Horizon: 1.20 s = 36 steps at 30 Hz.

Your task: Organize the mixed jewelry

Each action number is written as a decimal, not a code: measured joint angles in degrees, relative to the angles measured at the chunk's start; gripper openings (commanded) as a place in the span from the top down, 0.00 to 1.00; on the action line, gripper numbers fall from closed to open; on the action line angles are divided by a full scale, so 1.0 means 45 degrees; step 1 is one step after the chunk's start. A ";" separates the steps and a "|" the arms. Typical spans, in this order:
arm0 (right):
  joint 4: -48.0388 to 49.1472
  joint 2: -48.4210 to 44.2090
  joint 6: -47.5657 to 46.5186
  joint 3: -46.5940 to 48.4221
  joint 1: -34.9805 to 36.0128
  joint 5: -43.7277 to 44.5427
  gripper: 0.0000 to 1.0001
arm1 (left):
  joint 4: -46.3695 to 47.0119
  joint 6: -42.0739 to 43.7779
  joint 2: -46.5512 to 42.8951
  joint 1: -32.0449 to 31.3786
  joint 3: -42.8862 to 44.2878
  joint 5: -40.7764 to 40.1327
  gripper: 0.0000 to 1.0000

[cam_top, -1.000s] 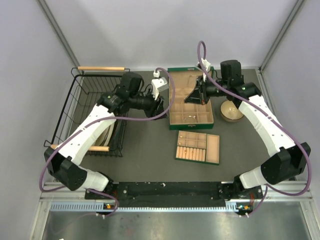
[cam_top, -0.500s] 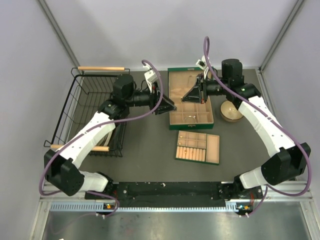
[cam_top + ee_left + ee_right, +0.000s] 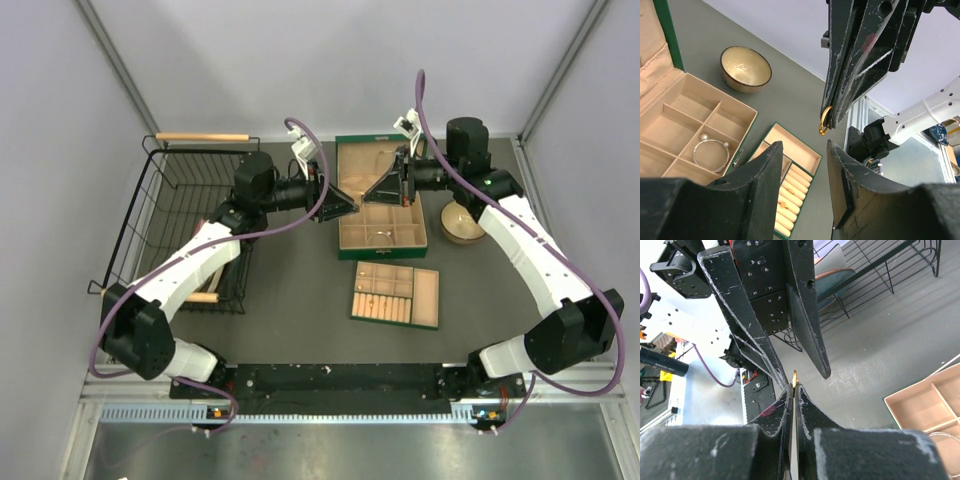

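My right gripper (image 3: 794, 386) is shut on a small gold ring (image 3: 794, 375), which sticks out past its fingertips. In the left wrist view the same ring (image 3: 824, 120) hangs at the right gripper's tip, just ahead of the gap of my open left gripper (image 3: 804, 146). From above, the left gripper (image 3: 349, 207) and right gripper (image 3: 367, 199) point tip to tip in the air over the left edge of the green jewelry box (image 3: 381, 236). Two more gold pieces (image 3: 783, 205) sit on the rolls of the tan tray (image 3: 424, 297). A silver bangle (image 3: 709, 153) lies in the box.
A beige bowl (image 3: 462, 224) stands right of the green box. A black wire basket (image 3: 170, 180) with wooden handles sits at the left, holding plates. The box's lid stands up at the back.
My left arm has swung right from beside the basket until its open jaws face the right gripper's tip. The right gripper has stayed shut on the ring and shifted slightly left.
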 measured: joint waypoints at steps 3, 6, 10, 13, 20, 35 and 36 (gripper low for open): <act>0.0097 0.0000 0.0102 -0.0005 0.0000 -0.0034 1.00 | 0.0262 -0.0185 0.0000 0.0000 -0.0053 -0.0019 0.55; 0.0185 0.0000 0.0136 -0.0005 0.0000 -0.0029 1.00 | 0.0554 -0.0359 0.0000 0.0000 -0.0063 0.0010 0.55; 0.0189 0.0000 0.0141 -0.0010 0.0000 -0.0024 1.00 | 0.0845 -0.0588 0.0000 0.0000 -0.0112 0.0112 0.56; 0.0189 0.0000 0.0141 -0.0010 0.0000 -0.0024 1.00 | 0.1025 -0.0719 0.0000 0.0000 -0.0126 0.0185 0.59; 0.0272 -0.0010 0.0146 -0.0291 0.0000 0.0005 1.00 | 0.1423 -0.1078 0.0058 0.0000 -0.0151 0.0272 0.73; 0.0267 -0.0029 0.0136 -0.0413 0.0000 0.0151 1.00 | 0.1651 -0.1530 0.0418 0.0000 -0.0175 0.0544 0.99; 0.0272 -0.0029 0.0136 -0.0413 0.0000 0.0155 1.00 | 0.1681 -0.1569 0.0418 0.0000 -0.0180 0.0549 1.00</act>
